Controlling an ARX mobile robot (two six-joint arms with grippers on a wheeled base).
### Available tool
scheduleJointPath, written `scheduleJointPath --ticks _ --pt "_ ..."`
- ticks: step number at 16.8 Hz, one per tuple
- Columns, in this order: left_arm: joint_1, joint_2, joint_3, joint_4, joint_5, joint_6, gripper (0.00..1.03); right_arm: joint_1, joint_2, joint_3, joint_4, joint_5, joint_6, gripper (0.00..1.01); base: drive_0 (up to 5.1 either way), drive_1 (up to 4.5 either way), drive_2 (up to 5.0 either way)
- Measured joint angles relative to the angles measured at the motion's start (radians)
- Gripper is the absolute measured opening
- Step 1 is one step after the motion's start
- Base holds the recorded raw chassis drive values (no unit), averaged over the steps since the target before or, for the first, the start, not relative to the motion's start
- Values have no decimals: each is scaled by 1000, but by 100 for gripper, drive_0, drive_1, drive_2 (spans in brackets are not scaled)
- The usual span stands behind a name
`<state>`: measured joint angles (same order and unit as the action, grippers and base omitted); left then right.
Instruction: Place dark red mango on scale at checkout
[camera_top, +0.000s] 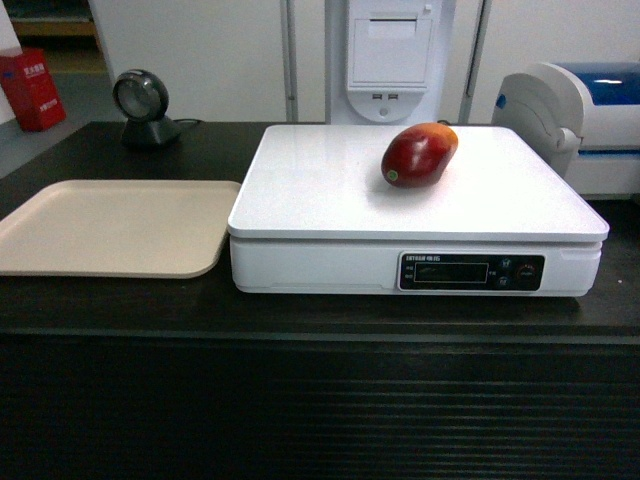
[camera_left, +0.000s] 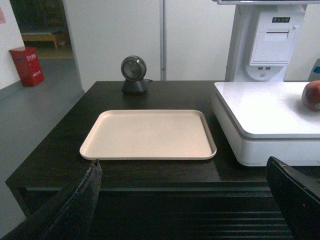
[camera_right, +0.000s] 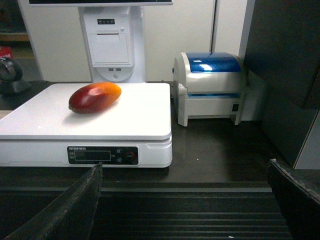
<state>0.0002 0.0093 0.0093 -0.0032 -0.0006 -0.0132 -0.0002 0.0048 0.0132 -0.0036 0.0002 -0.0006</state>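
Observation:
The dark red mango (camera_top: 419, 154) lies on its side on the white scale (camera_top: 330, 190), toward the platform's back; it also shows in the right wrist view (camera_right: 94, 97) and at the edge of the left wrist view (camera_left: 312, 95). The scale stands on the black checkout (camera_top: 300, 400). My left gripper (camera_left: 182, 167) is open and holds nothing, in front of the counter's ribbed panel, facing the beige tray. My right gripper (camera_right: 182, 167) is open and holds nothing too, low in front of the counter, to the right of the scale (camera_right: 85, 120). Neither gripper appears in the head view.
A beige tray (camera_top: 110, 225) lies left of the scale. A round black scanner (camera_top: 142, 108) stands at the counter's back left. A white and blue printer (camera_right: 210, 87) sits right of the scale, a white terminal (camera_top: 390, 55) behind the scale. A dark wall (camera_right: 290, 60) rises at far right.

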Motion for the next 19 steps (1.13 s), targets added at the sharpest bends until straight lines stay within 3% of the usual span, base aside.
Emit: scheduleJointPath --ticks 19 --pt "0 0 0 0 0 0 98 0 0 0 1 -1 -1 98 0 0 0"
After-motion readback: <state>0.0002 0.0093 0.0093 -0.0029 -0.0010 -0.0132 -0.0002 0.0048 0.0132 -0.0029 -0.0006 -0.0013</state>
